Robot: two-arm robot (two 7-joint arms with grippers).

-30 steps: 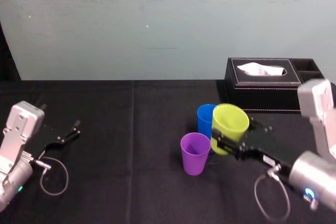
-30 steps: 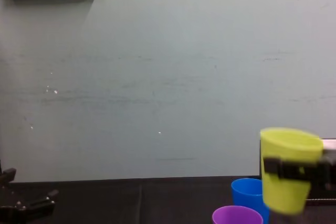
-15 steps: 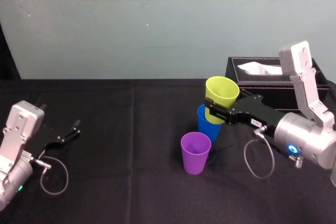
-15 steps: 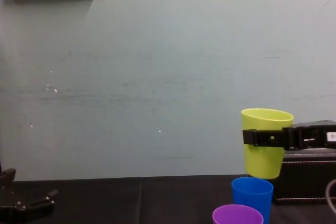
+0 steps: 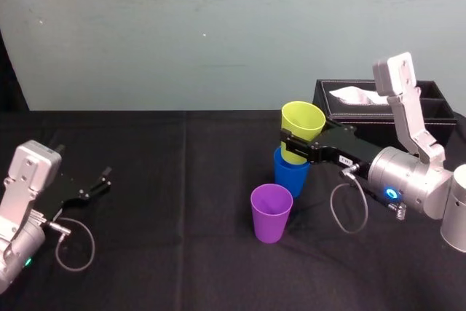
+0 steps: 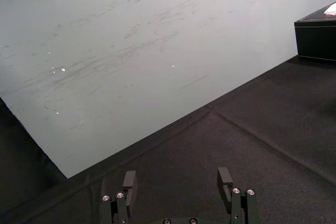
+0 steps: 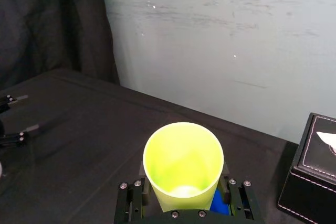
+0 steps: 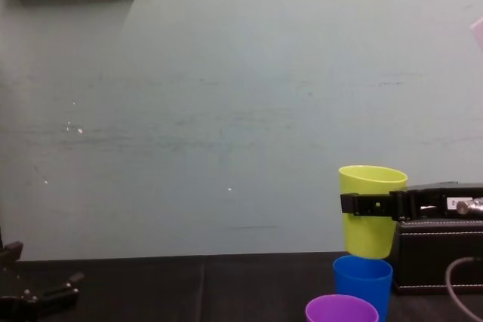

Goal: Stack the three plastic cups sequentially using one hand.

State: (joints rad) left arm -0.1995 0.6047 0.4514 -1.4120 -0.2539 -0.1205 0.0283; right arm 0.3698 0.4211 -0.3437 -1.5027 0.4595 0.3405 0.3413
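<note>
Right pincer point(image 5: 295, 143) clamped on yellow-green cup point(image 5: 303, 123), its base at blue cup point(image 5: 290, 175) rim; left pincer point(image 6: 177, 182) wide, parked.

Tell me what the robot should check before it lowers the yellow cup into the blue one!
1. Grip: the right gripper is clamped around the yellow-green cup, which is upright. Ok.
2. Aim: the cup's base hangs right at the rim of the blue cup, nearly centred in the chest view. Ok.
3. Blue cup standing upright, mouth up. Ok.
4. Blue cup empty inside: the yellow-green cup hides it. Cannot tell.
5. Purple cup stands apart, in front of the blue cup, out of the way. Ok.
6. Left gripper is parked, open, far off at the table's left. Ok.
</note>
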